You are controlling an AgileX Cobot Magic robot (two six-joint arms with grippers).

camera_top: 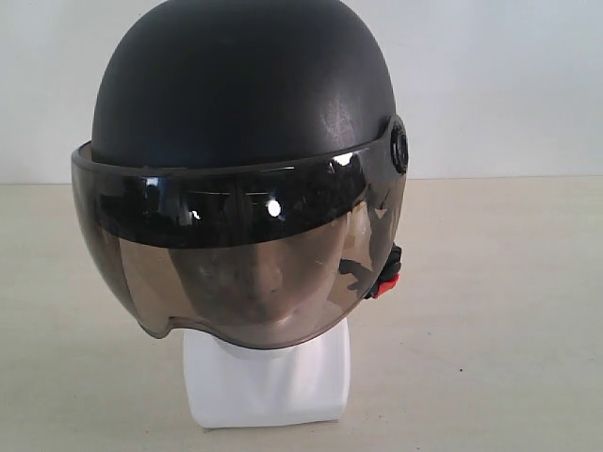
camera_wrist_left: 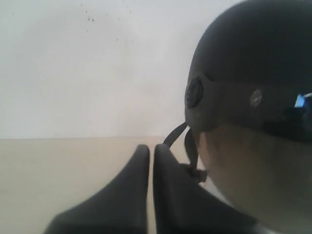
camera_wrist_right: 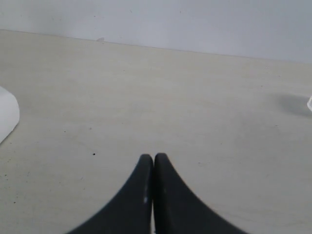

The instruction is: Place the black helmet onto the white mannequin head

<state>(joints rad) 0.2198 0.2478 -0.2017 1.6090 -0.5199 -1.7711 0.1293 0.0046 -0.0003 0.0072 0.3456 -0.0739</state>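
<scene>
The black helmet [camera_top: 236,85] sits on the white mannequin head [camera_top: 268,381] in the middle of the exterior view, its matte shell covering the crown completely. The smoky visor [camera_top: 236,273] is down over the face, and moulded features show only dimly through the tint. Of the head itself only the neck and squarish base are plainly visible, at 6 o'clock below the visor's lower edge, standing on the pale surface [camera_top: 499,330]. At about 3 o'clock on the shell is the round visor pivot [camera_top: 399,149]; below it, near 4 o'clock, the red buckle clip [camera_top: 384,285] hangs beside the jaw line. A plain white wall [camera_top: 490,85] fills the background.

Neither arm appears in the exterior view. In the left wrist view the left end effector [camera_wrist_left: 151,148] has its two dark fingers together with only a thin sliver between them, holding nothing. The helmet's side is close by, and a black chin strap [camera_wrist_left: 174,134] dangles near the fingertips; whether it touches them I cannot tell.

The right end effector [camera_wrist_right: 153,158] is likewise pressed together and empty, over bare surface — a white edge [camera_wrist_right: 7,114] shows at the frame border, too cropped to identify.
</scene>
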